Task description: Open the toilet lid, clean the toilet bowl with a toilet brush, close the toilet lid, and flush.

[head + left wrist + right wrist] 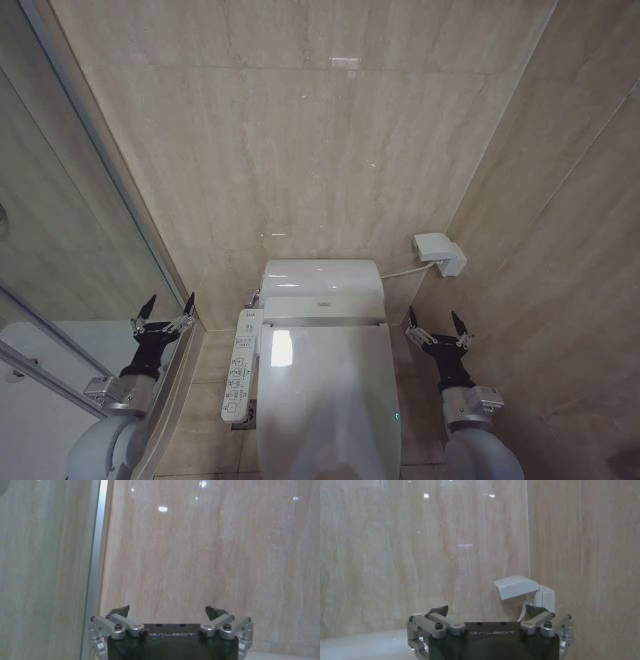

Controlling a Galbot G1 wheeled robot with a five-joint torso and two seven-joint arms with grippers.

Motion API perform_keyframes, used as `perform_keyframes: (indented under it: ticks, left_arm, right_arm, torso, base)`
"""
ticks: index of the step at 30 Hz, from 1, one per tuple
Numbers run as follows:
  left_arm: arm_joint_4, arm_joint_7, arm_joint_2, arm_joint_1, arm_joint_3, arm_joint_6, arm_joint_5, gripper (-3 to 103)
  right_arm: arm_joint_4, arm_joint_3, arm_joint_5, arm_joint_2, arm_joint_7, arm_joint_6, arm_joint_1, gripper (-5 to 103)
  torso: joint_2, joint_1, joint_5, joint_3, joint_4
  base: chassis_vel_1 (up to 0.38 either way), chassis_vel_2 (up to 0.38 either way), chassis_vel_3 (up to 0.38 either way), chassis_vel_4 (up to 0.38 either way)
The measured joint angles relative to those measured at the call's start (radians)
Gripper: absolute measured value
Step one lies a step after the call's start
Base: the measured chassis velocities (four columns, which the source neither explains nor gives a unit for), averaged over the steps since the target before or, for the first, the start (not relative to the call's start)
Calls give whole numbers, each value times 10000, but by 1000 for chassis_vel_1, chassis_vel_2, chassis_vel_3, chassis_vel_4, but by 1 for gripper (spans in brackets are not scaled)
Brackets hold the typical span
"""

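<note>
You see the toilet lid [330,400] closed at lower centre; left gripper [164,309] and right gripper [436,325] stand open beside it.

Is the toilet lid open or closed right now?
Closed. The toilet lid lies flat over the bowl, glossy top facing up, with no seat or water showing. Both tools hang open beside it, touching nothing.

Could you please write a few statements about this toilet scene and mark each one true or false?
1. The toilet lid is closed. True.
2. The left gripper holds a brush. False: it is open and empty, beside the glass partition.
3. The button panel sits on the bowl's left side. True.
4. The right gripper rests on the lid. False: it hangs open beside the toilet, below the wall box.
</note>
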Motion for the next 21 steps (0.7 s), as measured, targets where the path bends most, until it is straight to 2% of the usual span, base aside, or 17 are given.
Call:
perform_keyframes:
  ticks: [1,2,5,21]
  left_arm:
    - [0,0,0,0,0,0,0,82]
    - [-34,1,-20,15,-7,44,-14,100]
    - [-140,-1,-97,81,-30,342,143,100]
    - [-203,-67,-185,115,-9,436,243,100]
  right_arm:
    - [0,0,0,0,0,0,0,100]
    - [0,0,0,0,0,0,0,100]
    - [0,0,1,0,0,0,0,100]
    - [0,0,0,0,0,0,0,100]
  torso:
    - [0,0,0,0,0]
    - [0,0,0,0,0]
    - [0,0,0,0,0]
    - [0,0,0,0,0]
  base:
    - [0,0,0,0]
    - [0,0,0,0]
    - [0,0,0,0]
    - [0,0,0,0]
